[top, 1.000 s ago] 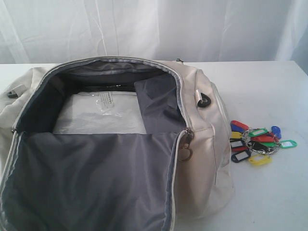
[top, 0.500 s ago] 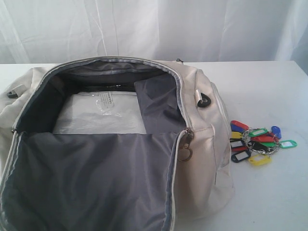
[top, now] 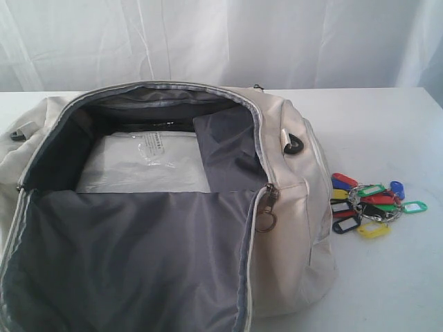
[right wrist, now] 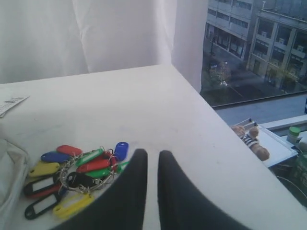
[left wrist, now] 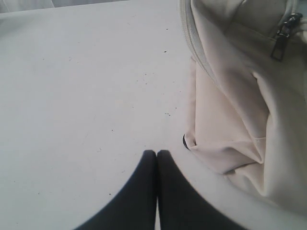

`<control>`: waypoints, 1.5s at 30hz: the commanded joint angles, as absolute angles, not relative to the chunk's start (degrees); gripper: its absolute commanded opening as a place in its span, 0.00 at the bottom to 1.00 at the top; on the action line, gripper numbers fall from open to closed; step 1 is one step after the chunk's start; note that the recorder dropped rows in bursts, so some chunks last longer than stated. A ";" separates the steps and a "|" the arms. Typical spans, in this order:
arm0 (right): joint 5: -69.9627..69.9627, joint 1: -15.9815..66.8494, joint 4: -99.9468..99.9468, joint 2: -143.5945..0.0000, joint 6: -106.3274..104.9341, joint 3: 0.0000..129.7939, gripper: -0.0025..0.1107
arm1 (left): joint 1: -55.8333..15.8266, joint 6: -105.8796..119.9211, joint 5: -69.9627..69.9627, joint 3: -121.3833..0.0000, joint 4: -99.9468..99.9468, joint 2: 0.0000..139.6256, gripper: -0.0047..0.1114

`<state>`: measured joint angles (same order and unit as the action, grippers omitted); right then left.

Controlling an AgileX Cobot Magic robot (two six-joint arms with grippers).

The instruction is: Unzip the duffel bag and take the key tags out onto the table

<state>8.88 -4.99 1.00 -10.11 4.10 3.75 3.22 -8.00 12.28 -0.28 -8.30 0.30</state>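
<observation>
Small dark print on the plastic packet (top: 149,162) inside the duffel bag (top: 291,228), far too blurred to read; nothing else legible.

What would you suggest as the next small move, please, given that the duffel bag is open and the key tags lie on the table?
Probably nothing beyond parking both arms. The duffel bag gapes unzipped, the key tags lie on the table beside it, and neither the left gripper nor the right gripper holds anything.
</observation>
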 commanded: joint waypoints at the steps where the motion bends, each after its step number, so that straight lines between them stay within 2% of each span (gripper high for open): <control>1: 2.65 -5.18 -5.78 -9.86 12.61 0.00 0.10 | 3.37 -8.10 12.06 0.00 -7.98 0.00 0.07; 3: 0.00 -5.18 -6.14 -9.86 13.27 0.00 0.10 | 3.37 -8.10 12.06 0.00 -7.98 0.00 0.07; 20: 9.97 -5.18 -6.20 -9.86 8.38 0.00 0.10 | 3.37 -8.10 12.06 0.00 -7.98 0.00 0.07; 33: 17.68 -5.04 -6.45 -2.49 1.06 0.00 0.10 | 3.37 -8.10 12.06 0.00 -7.98 0.00 0.07; 45: 17.77 5.09 -6.45 0.00 1.28 0.00 0.10 | 3.37 -8.10 11.96 0.00 -7.97 0.00 0.07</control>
<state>18.11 3.97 -6.27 -0.57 1.83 0.21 3.22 -8.00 12.18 -0.28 -8.30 0.30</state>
